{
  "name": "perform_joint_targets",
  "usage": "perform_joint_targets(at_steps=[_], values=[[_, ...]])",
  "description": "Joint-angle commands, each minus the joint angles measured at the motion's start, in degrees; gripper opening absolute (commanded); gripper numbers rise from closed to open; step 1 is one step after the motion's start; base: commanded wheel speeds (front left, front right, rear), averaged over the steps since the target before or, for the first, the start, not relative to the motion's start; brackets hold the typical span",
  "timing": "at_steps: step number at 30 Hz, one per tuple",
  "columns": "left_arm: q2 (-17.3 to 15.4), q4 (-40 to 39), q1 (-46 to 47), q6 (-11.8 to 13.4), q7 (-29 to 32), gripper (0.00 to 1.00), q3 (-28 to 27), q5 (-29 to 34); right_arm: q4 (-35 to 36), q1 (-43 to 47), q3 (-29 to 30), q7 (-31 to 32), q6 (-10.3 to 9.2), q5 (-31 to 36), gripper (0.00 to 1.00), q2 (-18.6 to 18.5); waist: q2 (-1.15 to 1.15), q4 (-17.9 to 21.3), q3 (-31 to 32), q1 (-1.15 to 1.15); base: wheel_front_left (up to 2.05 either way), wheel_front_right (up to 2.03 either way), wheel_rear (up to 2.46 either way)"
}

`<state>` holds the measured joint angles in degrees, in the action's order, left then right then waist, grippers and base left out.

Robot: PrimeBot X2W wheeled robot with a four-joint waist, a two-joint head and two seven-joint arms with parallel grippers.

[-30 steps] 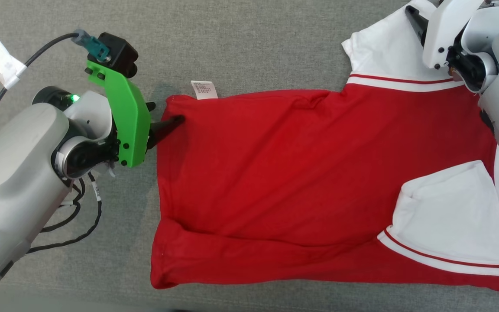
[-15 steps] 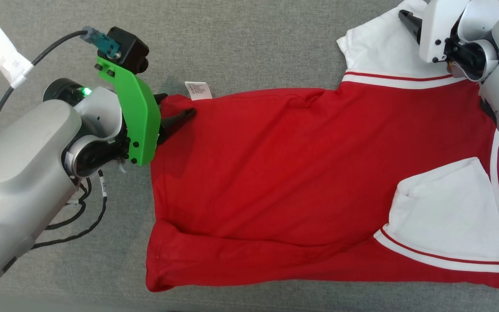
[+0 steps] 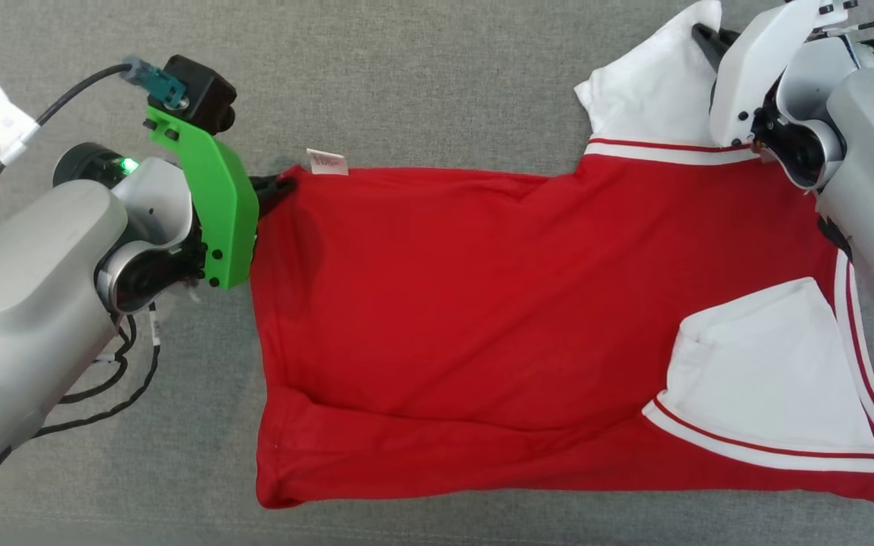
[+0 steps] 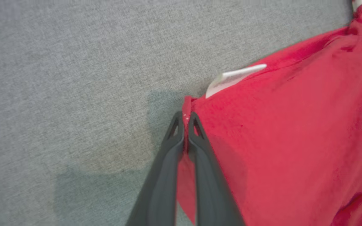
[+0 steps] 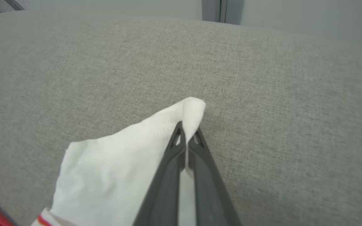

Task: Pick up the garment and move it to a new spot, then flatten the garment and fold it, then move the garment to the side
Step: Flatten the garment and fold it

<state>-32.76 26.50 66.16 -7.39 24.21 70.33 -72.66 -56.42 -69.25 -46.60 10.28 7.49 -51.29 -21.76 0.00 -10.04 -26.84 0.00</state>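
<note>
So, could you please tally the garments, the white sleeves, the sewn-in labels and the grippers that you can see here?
Garments: 1, the red shirt
White sleeves: 2, the far sleeve and the near sleeve
Labels: 1, the care label
Grippers: 2, the left gripper, shut on the shirt's corner, and the right gripper, shut on the far sleeve
Total: 6

The print on the label [image 3: 327, 161] is too small to read. The green bracket [image 3: 218, 208] hides most of the left gripper [image 3: 279, 186], and the right forearm [image 3: 873, 220] covers part of the garment [image 3: 482, 303].
</note>
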Motion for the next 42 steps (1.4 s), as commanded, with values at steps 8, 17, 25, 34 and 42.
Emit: perform_joint_targets(at_steps=[8,17,25,34,42], values=[[-1.3,3.8,-1.4,-0.2,-2.6,0.0,1.3,-0.4,-2.2,1.2,-1.4,-10.0,-0.03,-3.2,0.0,0.1,0.0,2.7,5.1,0.0,0.0,0.0,0.0],[-2.5,7.4,-4.3,-0.1,-3.4,0.0,2.1,-1.4,-3.0,3.0,-4.1,-13.5,-0.03,-6.5,0.0,0.4,0.0,5.9,9.6,0.0,0.0,0.0,0.0],[-3.6,5.1,-6.9,-0.1,-4.2,0.0,2.5,-3.0,2.3,7.1,-7.4,-13.7,-0.03,-10.6,0.0,-3.2,0.0,6.8,14.3,0.0,0.0,0.0,0.0],[-8.2,-0.7,-10.2,-0.1,-2.6,0.0,2.8,-5.0,14.0,13.1,-13.7,-6.7,-0.03,-16.2,0.0,-10.8,0.0,8.8,19.3,0.0,0.0,0.0,0.0],[-10.7,-5.3,-14.1,-0.1,2.2,0.0,2.9,-7.7,20.8,17.3,-18.8,2.7,-0.03,-21.3,0.0,-15.6,0.0,10.5,21.5,0.0,0.0,0.0,0.0]])
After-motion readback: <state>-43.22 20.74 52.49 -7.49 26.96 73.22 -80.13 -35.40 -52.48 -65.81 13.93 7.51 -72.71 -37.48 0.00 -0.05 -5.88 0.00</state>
